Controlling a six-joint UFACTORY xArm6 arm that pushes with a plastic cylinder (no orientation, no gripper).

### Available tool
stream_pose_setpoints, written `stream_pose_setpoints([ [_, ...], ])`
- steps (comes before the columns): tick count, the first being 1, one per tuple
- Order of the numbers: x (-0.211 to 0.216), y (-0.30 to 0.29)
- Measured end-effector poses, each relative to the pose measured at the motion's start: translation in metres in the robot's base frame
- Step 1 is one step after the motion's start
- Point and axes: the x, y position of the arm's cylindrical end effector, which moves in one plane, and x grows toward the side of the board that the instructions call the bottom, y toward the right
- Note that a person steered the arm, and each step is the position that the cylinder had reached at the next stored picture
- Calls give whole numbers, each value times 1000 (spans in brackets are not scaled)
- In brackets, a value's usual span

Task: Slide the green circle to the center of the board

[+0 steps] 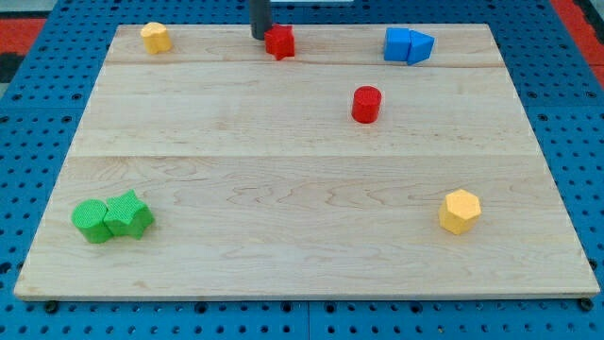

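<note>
Eight small blocks lie on the pale wooden tabletop, which rests on a blue perforated surface. The green circle sits near the tabletop's corner at the view's bottom left, well apart from the middle, and its right side touches a second green block of a more angular shape that I cannot make out exactly. The tool is a plain dark rod coming down from the view's top edge; it grasps nothing, and my tip stands at the tabletop's far edge, just beside the left side of a red block of irregular shape, seemingly touching it. My tip is therefore well apart from the green circle, almost the whole depth of the tabletop away. A yellow block lies near the top left corner. Toward the top right a blue cube and a blue wedge-like block sit pressed together. A red cylinder stands upright below and between the red block and the blue pair. A yellow hexagon lies toward the bottom right.
</note>
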Motion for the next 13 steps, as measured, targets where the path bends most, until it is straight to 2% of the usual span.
stream_pose_setpoints([
  [1, 5, -35],
  [2, 40, -54],
  [4, 60, -53],
  [6, 139, -69],
  [8, 193, -224],
  [9, 230, -253],
  [10, 255, -253],
  [12, 386, -226],
  [13, 401, -177],
])
